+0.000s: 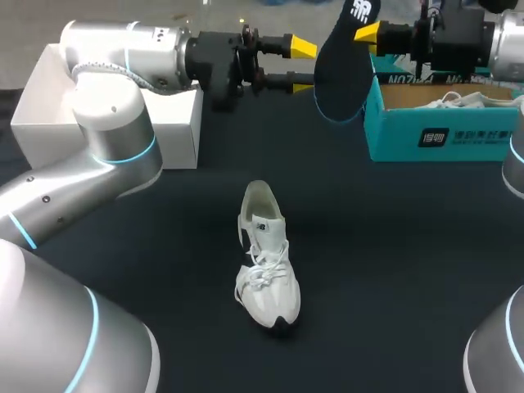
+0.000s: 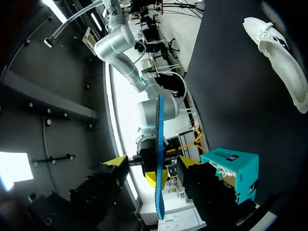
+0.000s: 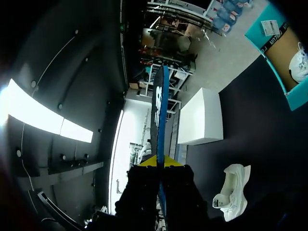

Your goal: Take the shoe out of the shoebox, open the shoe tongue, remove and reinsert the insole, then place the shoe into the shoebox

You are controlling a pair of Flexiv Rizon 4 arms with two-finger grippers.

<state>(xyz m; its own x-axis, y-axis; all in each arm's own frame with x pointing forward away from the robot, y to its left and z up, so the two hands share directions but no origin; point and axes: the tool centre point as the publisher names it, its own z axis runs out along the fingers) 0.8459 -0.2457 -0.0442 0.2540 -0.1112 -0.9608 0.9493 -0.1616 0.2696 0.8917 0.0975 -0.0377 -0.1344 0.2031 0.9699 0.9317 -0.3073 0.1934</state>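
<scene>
Head view. White sneaker (image 1: 266,258) lies on the dark table (image 1: 393,270), near the middle, toe toward the camera, laces loose. Teal shoebox (image 1: 442,135) sits at the far right. It carries a black label with white characters on its front wall and dark print along the rim. A second white shoe (image 1: 468,100) lies inside. White box (image 1: 106,110) far left. Right gripper (image 1: 366,33) is above the shoebox's near end and holds a dark insole (image 1: 342,70) with a white logo at its upper end. Left gripper (image 1: 302,65) is spread wide, its tips just beside the insole; contact cannot be told.

Left wrist view. The insole is edge-on, blue-edged, in line between the parted fingers; nothing is gripped.

Right wrist view. The fingers are closed tight on the insole's side edge, and its logo shows. The sneaker lies below, near the white box.
</scene>
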